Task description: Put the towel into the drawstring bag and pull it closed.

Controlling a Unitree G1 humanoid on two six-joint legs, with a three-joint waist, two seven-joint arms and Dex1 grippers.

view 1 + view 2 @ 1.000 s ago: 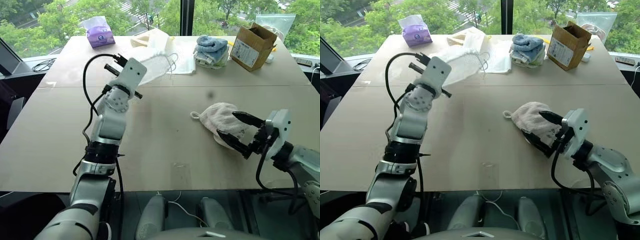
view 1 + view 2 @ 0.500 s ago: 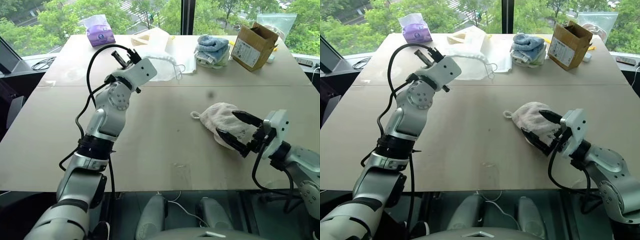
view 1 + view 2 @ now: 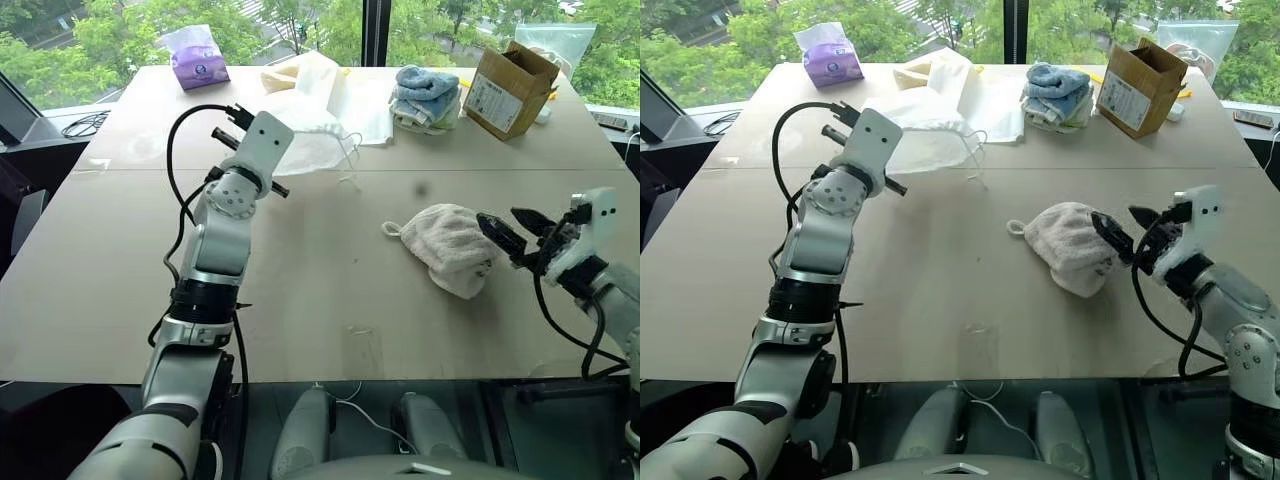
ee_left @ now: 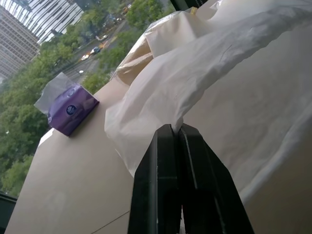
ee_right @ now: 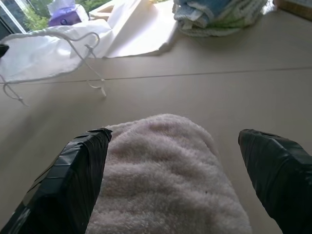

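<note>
Head cams overlook table point(image 3: 330, 290); wrist cams close.

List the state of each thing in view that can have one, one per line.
towel: crumpled on the table, not held
drawstring bag: one edge lifted, cords hanging loose
left gripper: jaws shut on the bag's cloth
right gripper: jaws open, beside the towel
cardboard box: flaps open
blue and green towels: folded, stacked
</note>
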